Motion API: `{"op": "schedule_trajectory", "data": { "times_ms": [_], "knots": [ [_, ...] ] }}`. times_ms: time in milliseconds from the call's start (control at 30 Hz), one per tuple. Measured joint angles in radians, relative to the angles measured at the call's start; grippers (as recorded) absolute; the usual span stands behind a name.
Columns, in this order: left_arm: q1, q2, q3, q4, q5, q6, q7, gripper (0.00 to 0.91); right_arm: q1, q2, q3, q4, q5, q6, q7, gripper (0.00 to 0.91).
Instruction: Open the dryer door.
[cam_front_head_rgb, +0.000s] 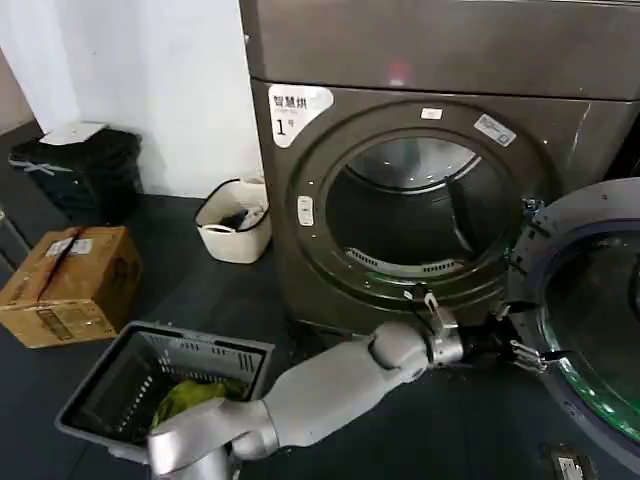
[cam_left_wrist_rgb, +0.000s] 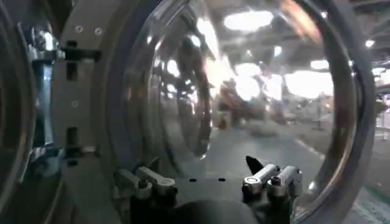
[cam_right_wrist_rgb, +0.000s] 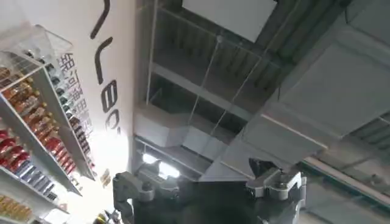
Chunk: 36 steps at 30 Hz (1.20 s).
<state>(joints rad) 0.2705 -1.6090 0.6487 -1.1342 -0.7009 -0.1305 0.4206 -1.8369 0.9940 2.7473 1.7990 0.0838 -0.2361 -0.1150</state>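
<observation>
Silver-grey jointed left arm reaches across the floor in front of the big dark grey-brown metallic front-loading dryer (cam_front_head_rgb: 420, 200), w/ its left gripper (cam_front_head_rgb: 528, 354) at the inner face of the large round chrome-ringed porthole dryer door (cam_front_head_rgb: 590, 330) — fingers (cam_left_wrist_rgb: 262, 176) spread apart, pinching nothing, tips just beside the greenish glass. Door stands swung wide open at the dryer's right side, drum opening exposed. Left of the dryer: small white basket (cam_front_head_rgb: 235, 222) near its base, brown cardboard box (cam_front_head_rgb: 70, 283) farther off, grey mesh laundry basket (cam_front_head_rgb: 165, 385) w/ yellow-green cloth inside. Right gripper (cam_right_wrist_rgb: 207, 185) points up at a ceiling — fingers spread, empty.
</observation>
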Motion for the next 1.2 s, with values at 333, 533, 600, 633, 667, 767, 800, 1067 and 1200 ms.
{"op": "schedule_trajectory", "data": {
  "times_ms": [333, 533, 600, 633, 667, 767, 800, 1067, 1200],
  "knots": [
    [-0.002, 0.0, -0.003, -0.048, -0.007, -0.011, -0.006, 0.907, 0.009, -0.003, -0.009, 0.006, -0.002, 0.001, 0.0, 0.907],
    [0.0, 0.0, -0.01, -0.082, -0.026, -0.002, -0.002, 0.907, 0.017, -0.009, -0.014, 0.014, -0.002, 0.0, -0.002, 0.907],
    [0.0, 0.0, -0.02, -0.089, -0.028, -0.001, -0.006, 0.907, 0.019, -0.012, -0.014, 0.019, -0.002, -0.003, -0.003, 0.907],
    [0.001, 0.0, -0.024, -0.093, -0.028, -0.001, -0.008, 0.907, 0.019, -0.013, -0.014, 0.022, -0.002, -0.004, -0.003, 0.907],
    [0.003, 0.0, -0.027, -0.098, -0.028, -0.001, -0.009, 0.907, 0.02, -0.015, -0.014, 0.023, -0.002, -0.004, -0.004, 0.907],
    [0.004, 0.0, -0.029, -0.114, -0.029, -0.001, -0.009, 0.907, 0.021, -0.018, -0.014, 0.025, -0.002, -0.007, -0.006, 0.907],
    [0.004, 0.0, -0.029, -0.119, -0.029, -0.001, -0.01, 0.907, 0.021, -0.018, -0.014, 0.026, -0.002, -0.008, -0.008, 0.907],
    [0.007, 0.0, -0.038, -0.179, -0.032, 0.002, -0.019, 0.907, 0.016, -0.028, -0.006, 0.025, 0.0, -0.008, -0.011, 0.907],
    [0.003, 0.058, -0.04, -0.209, -0.036, 0.003, -0.027, 0.907, 0.018, -0.032, -0.007, 0.022, 0.0, -0.008, -0.011, 0.907]
  ]
}}
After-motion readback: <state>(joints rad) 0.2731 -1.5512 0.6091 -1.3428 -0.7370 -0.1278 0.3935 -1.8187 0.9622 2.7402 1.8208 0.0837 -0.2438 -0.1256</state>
